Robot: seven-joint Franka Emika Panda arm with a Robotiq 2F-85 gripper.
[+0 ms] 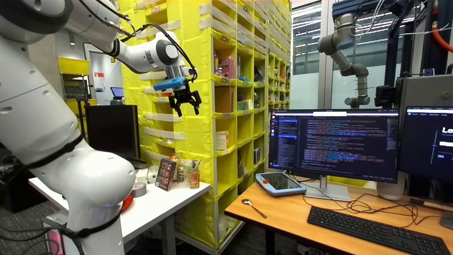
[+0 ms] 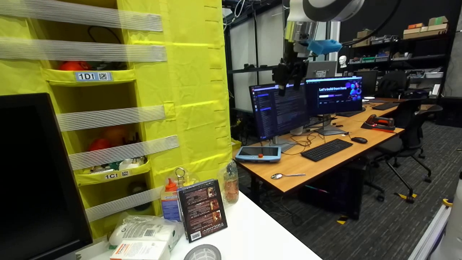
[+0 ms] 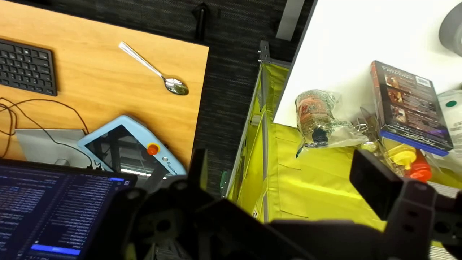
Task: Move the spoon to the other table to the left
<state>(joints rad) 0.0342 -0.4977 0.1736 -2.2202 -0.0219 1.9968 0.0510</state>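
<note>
The silver spoon [image 1: 246,202] [image 2: 277,176] lies on the orange-brown wooden desk in both exterior views, near the desk's corner. In the wrist view, the bowl of the spoon [image 3: 175,86] points toward the desk edge beside the floor gap. The other table, white and flat-topped [image 1: 159,207] [image 2: 252,238], stands across that gap; the wrist view has this white table [image 3: 335,47] at upper right. High above both surfaces, in front of the yellow shelving, hangs my gripper [image 1: 188,112] [image 2: 288,90] [image 3: 283,169], open, its fingers wide apart with nothing between them.
A blue-framed tablet [image 1: 281,183], monitors [image 1: 334,145] and a black keyboard [image 1: 375,228] share the desk with loose cables. Tall yellow shelving [image 1: 198,141] rises behind the gap. On the white table are a dark case [image 2: 202,209], a bagged bottle [image 2: 231,184] and a grey tape roll [image 1: 138,190].
</note>
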